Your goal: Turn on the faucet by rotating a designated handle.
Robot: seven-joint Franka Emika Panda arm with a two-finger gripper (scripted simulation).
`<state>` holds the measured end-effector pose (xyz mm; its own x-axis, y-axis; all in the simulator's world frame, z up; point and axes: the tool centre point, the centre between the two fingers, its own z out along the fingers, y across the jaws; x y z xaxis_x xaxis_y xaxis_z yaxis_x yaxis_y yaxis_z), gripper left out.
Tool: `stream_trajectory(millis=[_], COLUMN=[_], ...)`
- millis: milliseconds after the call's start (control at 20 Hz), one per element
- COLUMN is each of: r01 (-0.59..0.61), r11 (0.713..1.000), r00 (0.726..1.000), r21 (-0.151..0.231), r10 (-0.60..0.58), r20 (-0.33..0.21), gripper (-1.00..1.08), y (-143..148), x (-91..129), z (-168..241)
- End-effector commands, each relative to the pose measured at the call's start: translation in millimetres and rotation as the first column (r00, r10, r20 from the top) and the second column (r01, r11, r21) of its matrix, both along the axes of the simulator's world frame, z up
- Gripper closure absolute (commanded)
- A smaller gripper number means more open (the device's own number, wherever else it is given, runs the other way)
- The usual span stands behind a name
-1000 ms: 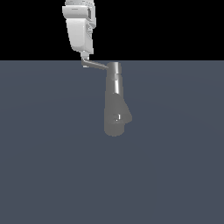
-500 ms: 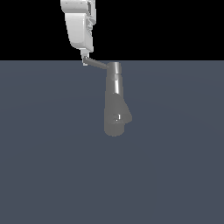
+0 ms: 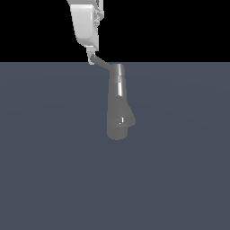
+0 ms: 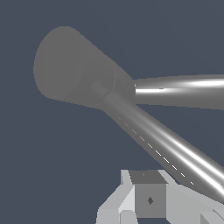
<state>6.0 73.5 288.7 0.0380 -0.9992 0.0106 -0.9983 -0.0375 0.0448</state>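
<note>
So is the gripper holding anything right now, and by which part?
It cannot be told. The gripper is at the outer tip of the handle, but no view shows whether its fingers clamp the rod or just push against it.

flat grey floor [image 3: 54,179], faucet [image 3: 119,117] standing

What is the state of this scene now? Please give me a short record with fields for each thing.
faucet body: thick grey cylinder, flared at its lower end in the exterior view
handle: thin grey rod sticking sideways from the cap toward the exterior view's left, tilted
gripper: at the handle's outer end, touching it; jaw state unclear
surface: plain dark grey-blue
</note>
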Motion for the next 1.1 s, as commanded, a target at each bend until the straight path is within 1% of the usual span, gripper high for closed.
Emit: stream_trajectory(millis=[0, 850, 900, 950, 1050], r01=[0.007, 0.003, 0.003, -0.005, -0.004], r11=[1.000, 1.000, 1.000, 1.000, 1.000], r00=[1.000, 1.000, 1.000, 1.000, 1.000], r21=[-0.002, -0.002, -0.002, -0.001, -0.001], r10=[-0.007, -0.003, -0.003, 0.005, 0.004], r20=[-0.009, -0.016, -0.016, -0.013, -0.013], gripper=[1.08, 1.08, 1.08, 1.08, 1.08], y=[-9.7, -38.9, -38.9, -32.5, -46.9], x=[-6.7, -37.6, -37.6, -35.4, -35.6], z=[-0.2, 12.3, 12.3, 12.2, 12.4])
